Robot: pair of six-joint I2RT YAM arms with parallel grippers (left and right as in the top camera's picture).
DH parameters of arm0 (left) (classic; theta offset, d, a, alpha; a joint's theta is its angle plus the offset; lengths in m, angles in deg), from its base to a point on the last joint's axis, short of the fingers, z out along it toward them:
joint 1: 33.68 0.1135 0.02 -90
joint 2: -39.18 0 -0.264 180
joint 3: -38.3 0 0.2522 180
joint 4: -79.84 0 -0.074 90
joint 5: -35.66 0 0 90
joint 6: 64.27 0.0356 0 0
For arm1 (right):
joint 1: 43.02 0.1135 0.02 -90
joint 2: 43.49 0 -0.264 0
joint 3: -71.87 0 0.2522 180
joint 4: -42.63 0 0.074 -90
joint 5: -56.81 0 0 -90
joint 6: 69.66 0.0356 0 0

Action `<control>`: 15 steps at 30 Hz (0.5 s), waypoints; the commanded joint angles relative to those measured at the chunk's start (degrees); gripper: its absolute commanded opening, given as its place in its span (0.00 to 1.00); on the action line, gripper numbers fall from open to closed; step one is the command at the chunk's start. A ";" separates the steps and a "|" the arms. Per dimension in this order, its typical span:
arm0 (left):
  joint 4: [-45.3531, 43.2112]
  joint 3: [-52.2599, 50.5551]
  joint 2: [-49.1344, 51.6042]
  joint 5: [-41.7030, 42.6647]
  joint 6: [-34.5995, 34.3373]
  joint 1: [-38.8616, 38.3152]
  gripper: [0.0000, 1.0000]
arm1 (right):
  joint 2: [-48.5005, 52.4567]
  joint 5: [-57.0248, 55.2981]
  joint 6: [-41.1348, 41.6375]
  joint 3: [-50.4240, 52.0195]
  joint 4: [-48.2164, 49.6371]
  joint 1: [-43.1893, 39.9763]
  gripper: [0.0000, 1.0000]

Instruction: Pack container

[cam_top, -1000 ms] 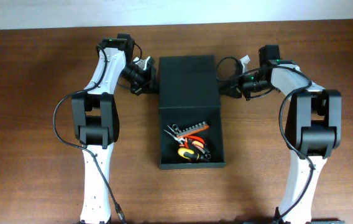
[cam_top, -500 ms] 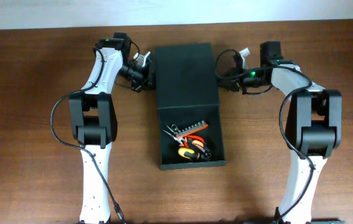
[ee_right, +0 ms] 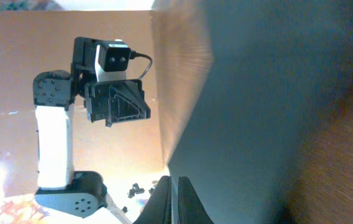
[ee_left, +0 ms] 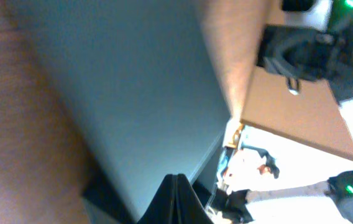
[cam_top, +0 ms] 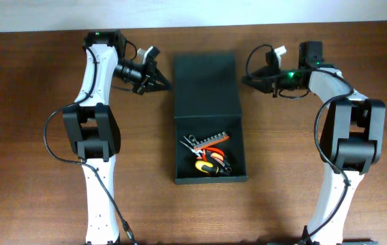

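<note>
Since the earlier frame both arms had drawn back from the dark green-black matte rectangular container [cam_top: 206, 85] on the brown wooden desk [cam_top: 37, 136]. Its flap lid [cam_top: 206, 68] lay open on the far side. The left pincer [cam_top: 161, 84] and right pincer [cam_top: 246, 79], fingers together, sat just beside the lid's edges. Orange-and-black hand tools [cam_top: 207, 155] lay inside the container.

Matte dark green-black container [cam_top: 206, 82], orange, yellow and black tools [cam_top: 208, 155] inside, on brown wood-grain table [cam_top: 37, 170]
</note>
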 commanded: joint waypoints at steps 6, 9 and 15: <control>2.21 4.85 -0.13 4.24 5.01 -0.22 0.02 | -0.57 3.10 1.38 -2.38 0.13 0.13 0.04; 2.14 4.85 -0.13 -1.75 4.46 -0.15 0.02 | -0.57 -2.51 3.98 -2.38 -0.28 0.04 0.04; 2.14 4.85 -0.13 -25.90 -7.23 -0.15 0.02 | -0.57 -13.25 6.54 -2.38 -3.10 0.02 0.04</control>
